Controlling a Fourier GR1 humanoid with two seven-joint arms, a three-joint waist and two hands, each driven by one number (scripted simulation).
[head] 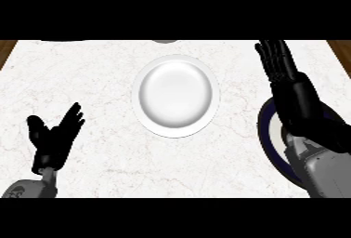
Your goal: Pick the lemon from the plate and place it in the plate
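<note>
- Risk: the lemon shows nowhere in the head view. It probably lies on the blue plate (269, 139), hidden under the right forearm, so any closing of the fingers from this pose would be aimed at a thing that cannot be seen.
- Risk: the right forearm lies across the blue plate. Pulling the arm back or lowering it without lift could nudge the plate or roll whatever lies on it.
- Risk: the right hand (277, 58) reaches beyond the blue plate toward the far edge of the counter (82, 69). If the lemon sits under the forearm, the hand has to come back before a grasp is possible.
- Target: the white plate (176, 95) stands at the centre of the counter, well apart from both hands, and holds nothing.
- Right hand pose: fingers straight and slightly spread, pointing away from the robot, clamped on nothing.
- Left hand (53, 137) pose: resting at the lower left of the view, fingers up and apart, thumb held out to the side, holding nothing.
- Task state, as judged: pick not yet done; placement not yet begun.
</note>
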